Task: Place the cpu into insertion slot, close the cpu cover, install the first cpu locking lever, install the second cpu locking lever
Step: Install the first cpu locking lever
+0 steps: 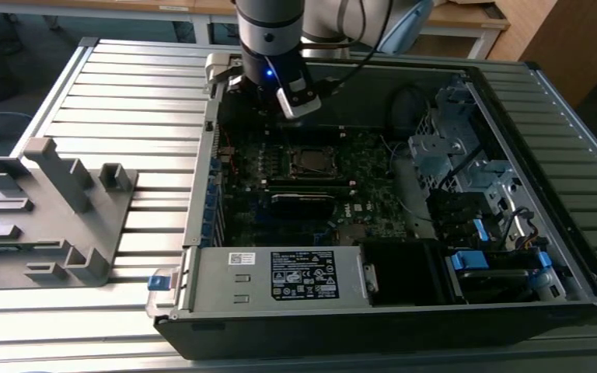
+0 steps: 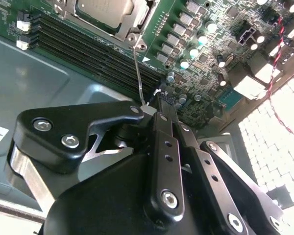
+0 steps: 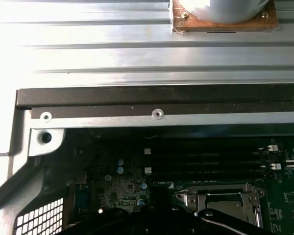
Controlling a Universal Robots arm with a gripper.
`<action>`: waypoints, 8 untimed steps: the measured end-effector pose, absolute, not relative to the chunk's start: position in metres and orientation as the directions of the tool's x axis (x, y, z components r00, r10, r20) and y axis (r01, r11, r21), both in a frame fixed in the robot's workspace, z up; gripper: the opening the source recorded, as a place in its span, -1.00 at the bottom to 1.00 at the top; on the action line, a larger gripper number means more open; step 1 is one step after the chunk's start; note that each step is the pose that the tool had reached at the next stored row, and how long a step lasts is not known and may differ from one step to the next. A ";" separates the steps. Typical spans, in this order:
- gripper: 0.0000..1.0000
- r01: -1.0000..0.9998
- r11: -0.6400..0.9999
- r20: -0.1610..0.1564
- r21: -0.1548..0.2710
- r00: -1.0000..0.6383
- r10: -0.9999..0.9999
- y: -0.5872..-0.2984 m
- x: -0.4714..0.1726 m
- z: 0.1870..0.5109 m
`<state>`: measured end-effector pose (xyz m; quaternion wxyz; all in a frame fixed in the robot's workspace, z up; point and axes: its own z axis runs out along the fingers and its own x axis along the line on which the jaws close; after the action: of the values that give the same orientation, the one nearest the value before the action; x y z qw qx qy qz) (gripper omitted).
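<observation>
The cpu point(image 2: 105, 9) shows its silver top, seated in the insertion slot point(image 1: 312, 161) on the motherboard. The cpu cover point(image 3: 220, 190) lies flat as a metal frame around it. A thin wire locking lever point(image 2: 138, 73) rises from the socket's corner up to the fingertips of my gripper point(image 2: 157, 103), and the black fingers look shut on its end. In the exterior view my gripper point(image 1: 296, 111) hangs above the board, just behind the socket. A second curved lever wire point(image 3: 225, 218) lies along the socket's edge.
The open computer case point(image 1: 190, 233) lies on a slatted metal table. Memory slots point(image 2: 88, 54) run beside the socket. A labelled grey power-supply box point(image 1: 277, 276) fills the case's near side and drive cages point(image 1: 465, 148) the exterior view's right. A grey fixture point(image 1: 50, 210) stands at the left.
</observation>
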<state>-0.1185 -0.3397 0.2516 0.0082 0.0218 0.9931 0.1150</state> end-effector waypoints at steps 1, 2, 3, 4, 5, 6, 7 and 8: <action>-0.80 0.041 0.973 -0.011 0.229 -0.999 0.045 -0.340 -0.117 0.252; -0.80 0.041 0.973 -0.011 0.229 -0.999 0.045 -0.340 -0.116 0.252; -0.80 0.041 0.973 -0.011 0.229 -0.999 0.045 -0.340 -0.115 0.252; -0.80 0.041 0.973 -0.011 0.229 -0.999 0.045 -0.340 -0.113 0.252; -0.80 0.041 0.973 -0.011 0.229 -0.999 0.045 -0.340 -0.112 0.252; -0.80 0.041 0.973 -0.011 0.229 -0.999 0.045 -0.340 -0.110 0.252; -0.80 0.041 0.973 -0.011 0.229 -0.999 0.045 -0.340 -0.109 0.252; -0.80 0.041 0.973 -0.011 0.229 -0.999 0.045 -0.340 -0.106 0.252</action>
<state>-0.1065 -0.3397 0.2515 0.0083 0.0218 0.9931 0.1150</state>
